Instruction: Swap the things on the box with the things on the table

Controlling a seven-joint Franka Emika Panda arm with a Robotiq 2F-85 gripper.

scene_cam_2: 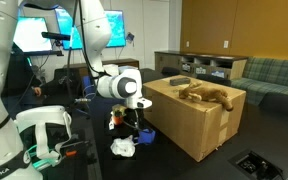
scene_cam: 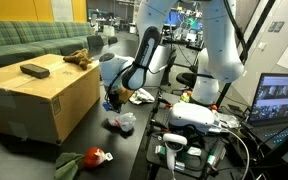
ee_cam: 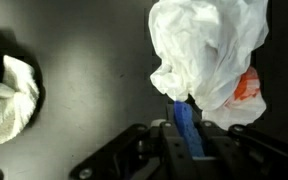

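A cardboard box [scene_cam: 44,100] [scene_cam_2: 199,125] carries a brown plush toy [scene_cam: 79,58] [scene_cam_2: 206,93] and a flat dark object [scene_cam: 34,70] [scene_cam_2: 180,82]. My gripper [scene_cam: 112,100] [scene_cam_2: 134,122] hangs low beside the box, over the dark table. In the wrist view the gripper [ee_cam: 187,135] is shut on a blue object [ee_cam: 186,120]. A white plastic bag with an orange-red mark [ee_cam: 209,50] lies just beyond the blue object and is clear of it. A white crumpled thing [scene_cam: 122,122] [scene_cam_2: 124,147] lies on the table near the gripper, and also shows in the wrist view [ee_cam: 9,90].
A red and green plush [scene_cam: 89,158] lies on the table's front part. A white headset device [scene_cam: 196,117] [scene_cam_2: 44,130] and cables sit by the robot base. A laptop [scene_cam: 279,100] stands at one side. A green sofa [scene_cam: 34,38] is behind the box.
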